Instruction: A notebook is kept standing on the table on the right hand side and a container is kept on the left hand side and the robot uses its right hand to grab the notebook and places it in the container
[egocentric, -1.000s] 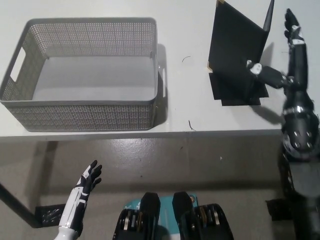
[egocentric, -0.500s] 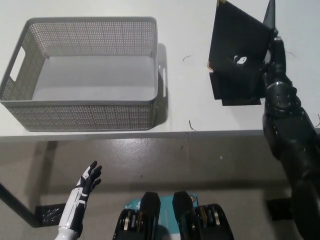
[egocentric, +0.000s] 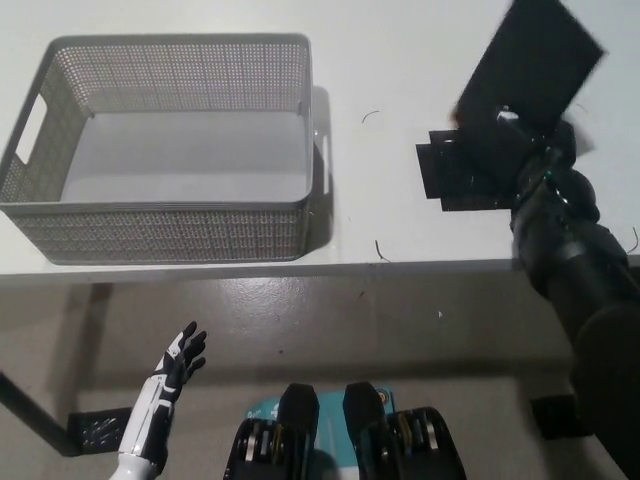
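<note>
One notebook tilted, lifted off bench, clamped in right robot hand; container well left. Risk: slip during transfer. Left robot hand open, low.

White surface fills the upper part of the view, front edge running straight across. A few thin dark marks on it. Grey-brown floor below, glossy, small specks. Dark leg at lower left. Even light, soft shadows.
</note>
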